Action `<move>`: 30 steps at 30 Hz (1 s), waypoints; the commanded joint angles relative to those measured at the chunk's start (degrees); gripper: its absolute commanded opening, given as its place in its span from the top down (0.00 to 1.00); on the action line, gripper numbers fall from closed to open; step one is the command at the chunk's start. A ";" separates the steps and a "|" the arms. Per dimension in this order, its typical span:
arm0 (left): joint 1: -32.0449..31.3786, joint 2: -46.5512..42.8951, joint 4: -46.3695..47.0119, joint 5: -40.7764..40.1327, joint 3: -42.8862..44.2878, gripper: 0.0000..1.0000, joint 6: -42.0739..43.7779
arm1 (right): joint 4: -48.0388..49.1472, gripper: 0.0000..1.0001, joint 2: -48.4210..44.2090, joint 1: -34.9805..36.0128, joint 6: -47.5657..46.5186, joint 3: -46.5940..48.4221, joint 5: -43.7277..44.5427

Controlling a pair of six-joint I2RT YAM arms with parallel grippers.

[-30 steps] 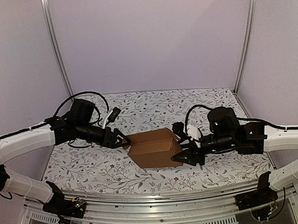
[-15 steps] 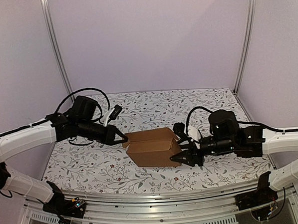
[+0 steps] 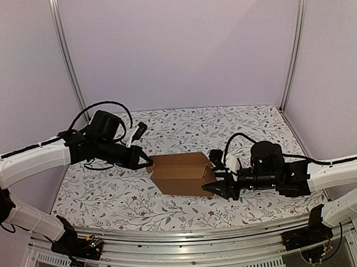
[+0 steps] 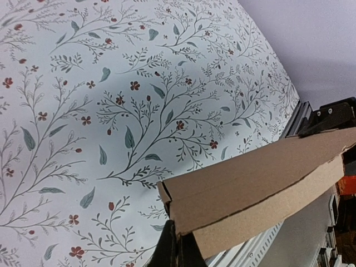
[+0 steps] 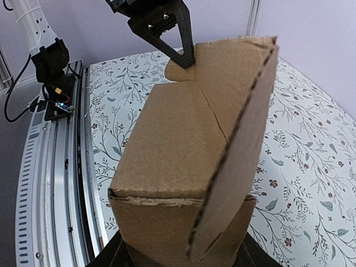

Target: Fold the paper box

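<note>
The paper box (image 3: 179, 175) is a brown cardboard carton in the middle of the floral table, held between both arms with its long side across the top view. My left gripper (image 3: 149, 162) is shut, pinching a thin cardboard edge at the box's left end. In the left wrist view its fingertips (image 4: 178, 247) meet under the box (image 4: 261, 178) corner. My right gripper (image 3: 216, 188) grips the right end. In the right wrist view the box (image 5: 178, 150) fills the space between its fingers (image 5: 114, 256), and one side panel stands out at an angle.
A floral cloth (image 3: 110, 197) covers the table. An aluminium rail (image 3: 185, 253) runs along the near edge. Metal posts (image 3: 66, 55) and purple walls enclose the back and sides.
My left gripper has shut on the box's left end. The box has kept much the same shape. The right arm has shifted slightly lower.
</note>
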 commanded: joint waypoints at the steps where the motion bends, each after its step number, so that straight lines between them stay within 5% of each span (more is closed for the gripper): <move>1: -1.09 1.51 -3.20 -2.71 1.72 1.00 -1.40 | 9.41 0.73 2.25 -0.43 0.17 -2.86 6.58; 14: -3.18 4.77 -1.71 -7.23 1.96 1.00 -4.29 | 34.85 0.75 18.14 -0.33 0.92 -8.92 15.27; 30: -7.42 6.37 5.19 -12.13 -7.00 1.00 -7.99 | 46.02 0.75 28.27 -0.39 5.91 -12.67 17.46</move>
